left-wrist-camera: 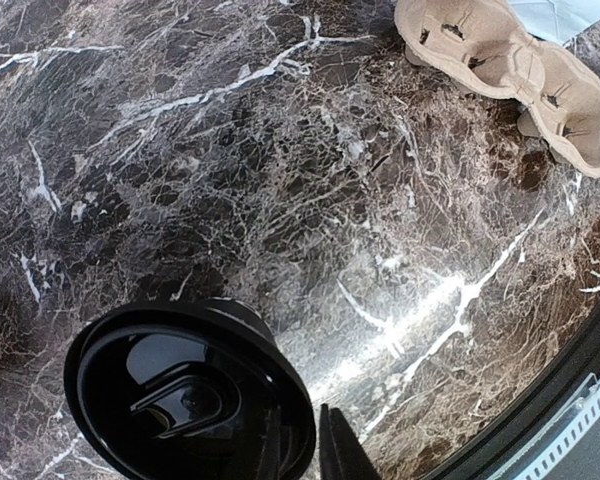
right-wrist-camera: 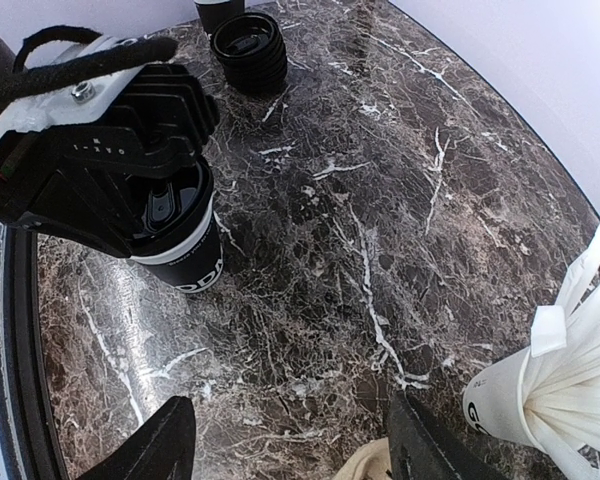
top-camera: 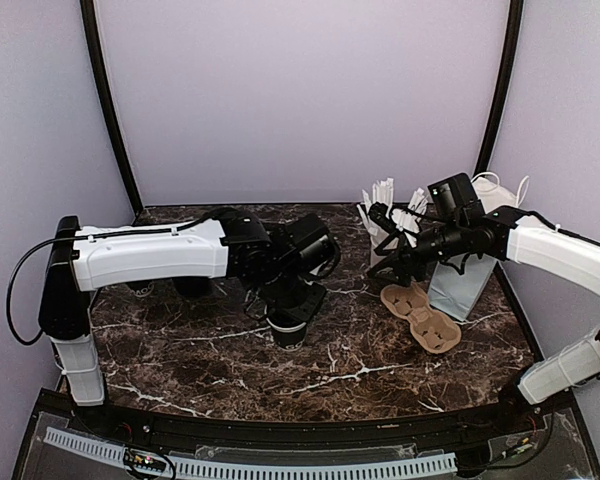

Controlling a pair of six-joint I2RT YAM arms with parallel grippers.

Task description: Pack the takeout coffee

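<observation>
We see a dark brown marble-patterned table (top-camera: 230, 370) veined with white. On its left half stands a black-lidded dark paper coffee cup (right-wrist-camera: 185, 255), with a stack of black plastic lids (right-wrist-camera: 248, 48) near it. To the right lie a tan moulded-pulp cup carrier (top-camera: 420, 318), a pale paper bag (top-camera: 462, 285) touching it, and a white cup of white sticks (right-wrist-camera: 500, 405).

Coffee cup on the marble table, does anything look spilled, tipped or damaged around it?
Nothing stands out. The coffee cup stands upright with its black lid on, and no spill shows on the marble table.
</observation>
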